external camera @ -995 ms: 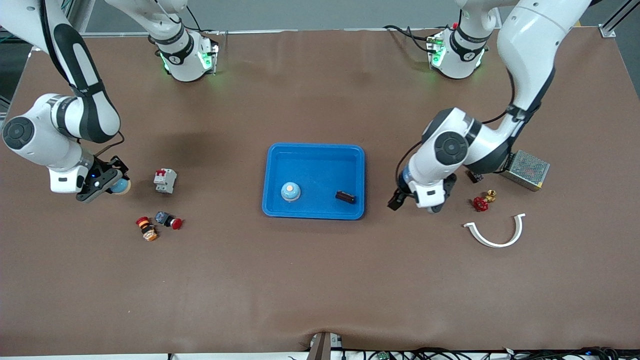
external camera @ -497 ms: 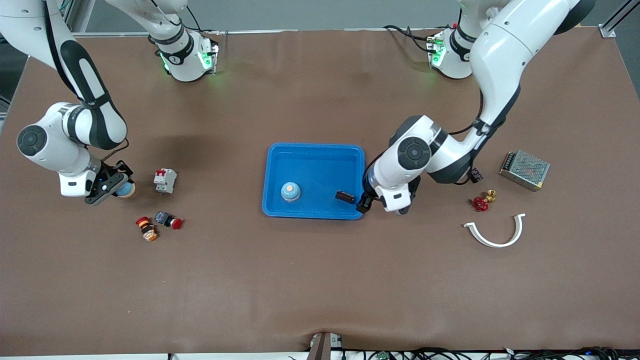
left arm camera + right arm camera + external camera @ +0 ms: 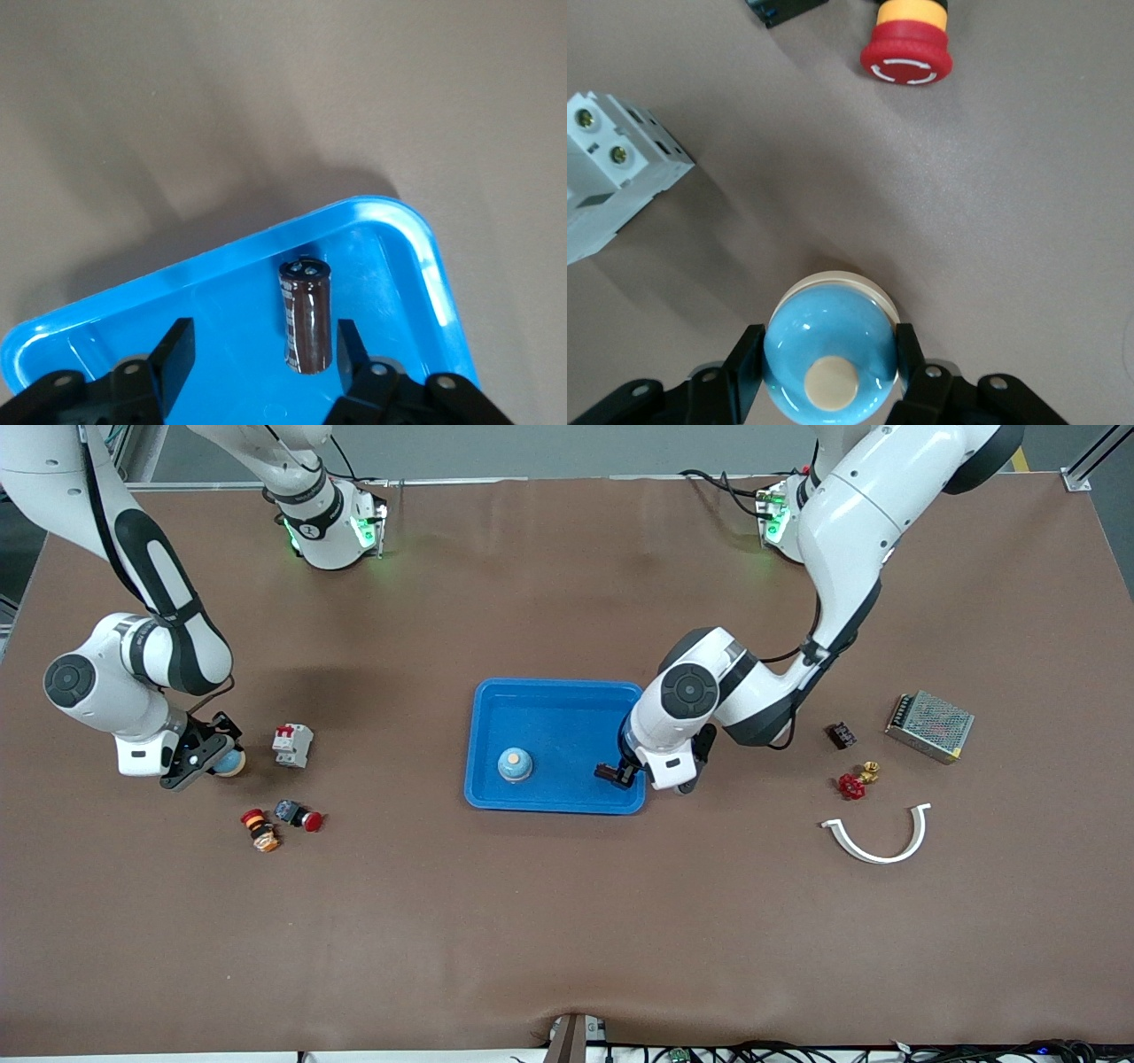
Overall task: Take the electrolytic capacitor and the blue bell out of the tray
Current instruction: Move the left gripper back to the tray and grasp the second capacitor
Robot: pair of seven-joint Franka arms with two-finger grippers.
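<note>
From the front, the left gripper (image 3: 617, 772) is in the blue tray (image 3: 567, 693) at the capacitor (image 3: 608, 772). The right gripper (image 3: 205, 755) grasps a bell (image 3: 230, 762) near the breaker (image 3: 291, 744). Another bell (image 3: 515, 763) sits in the tray.

In the left wrist view, the fingers (image 3: 175, 354) stand apart; the capacitor (image 3: 306, 314) lies beside one of them.

In the right wrist view, the fingers (image 3: 744, 359) clench the blue bell (image 3: 831, 345).
</note>
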